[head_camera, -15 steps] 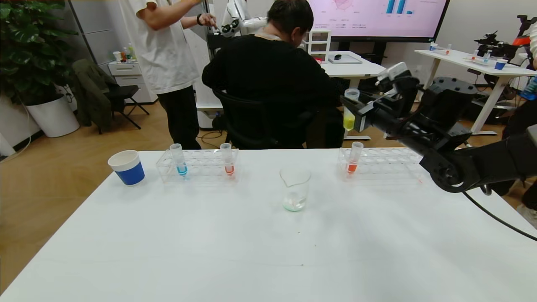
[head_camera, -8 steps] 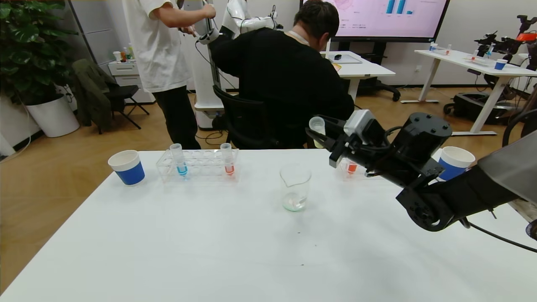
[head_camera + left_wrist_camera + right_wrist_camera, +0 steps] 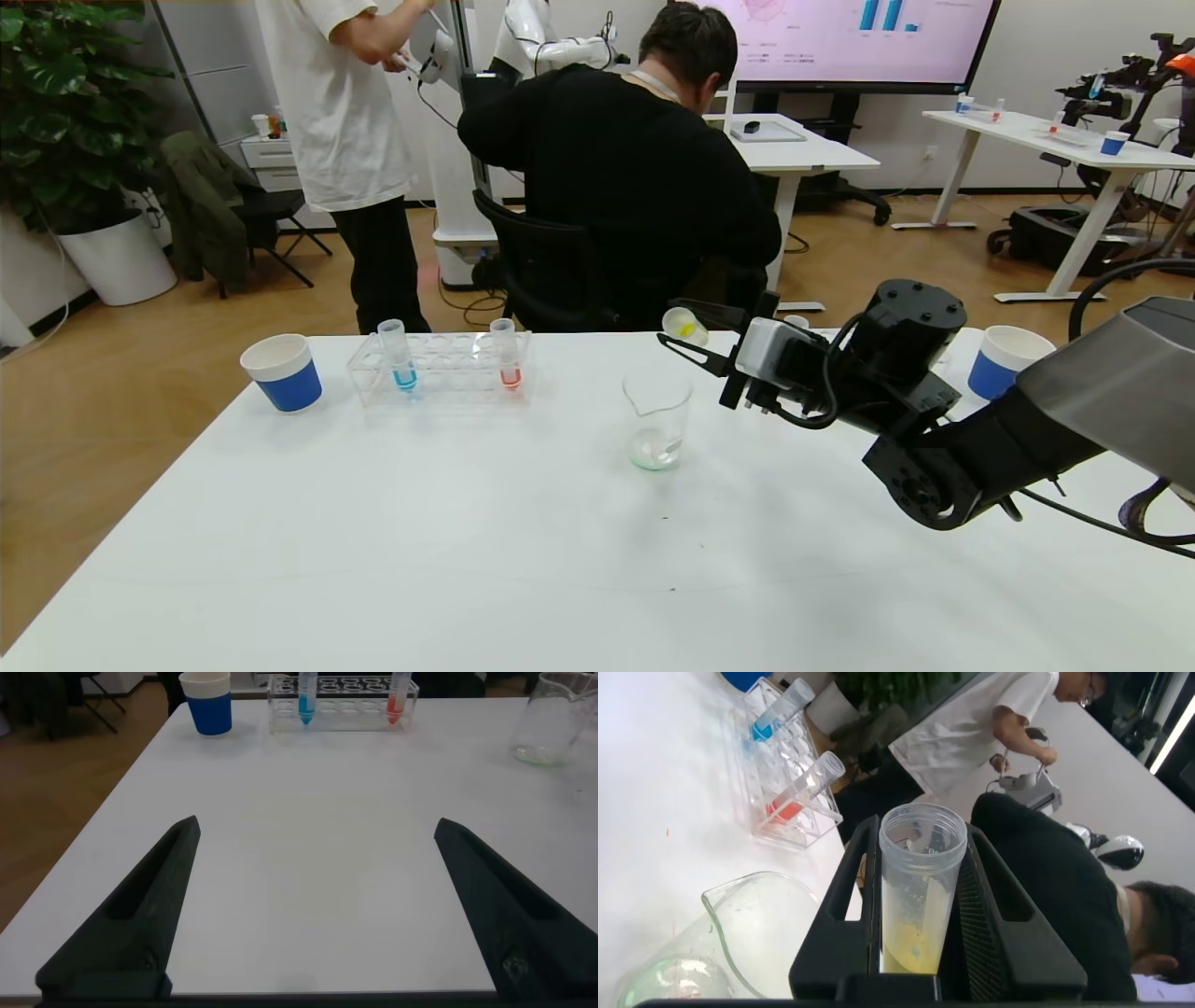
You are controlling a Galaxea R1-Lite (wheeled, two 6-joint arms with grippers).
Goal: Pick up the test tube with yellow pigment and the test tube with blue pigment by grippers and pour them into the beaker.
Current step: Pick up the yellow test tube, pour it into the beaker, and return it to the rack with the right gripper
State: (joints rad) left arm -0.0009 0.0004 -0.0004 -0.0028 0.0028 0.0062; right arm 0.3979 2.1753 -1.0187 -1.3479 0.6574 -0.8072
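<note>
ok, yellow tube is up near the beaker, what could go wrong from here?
1. The right gripper holds the test tube with yellow pigment already tilted, its mouth just beside the beaker rim rather than clearly over it; liquid may land on the table.
2. The beaker is light and freestanding; the gripper could knock it.
3. The grip sits high on the tube, so it could slip as the tilt increases.

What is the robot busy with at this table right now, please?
The right gripper is shut on the test tube with yellow pigment, tilted toward the beaker. The test tube with blue pigment stands in its rack. The left gripper hangs open, low over the table.
</note>
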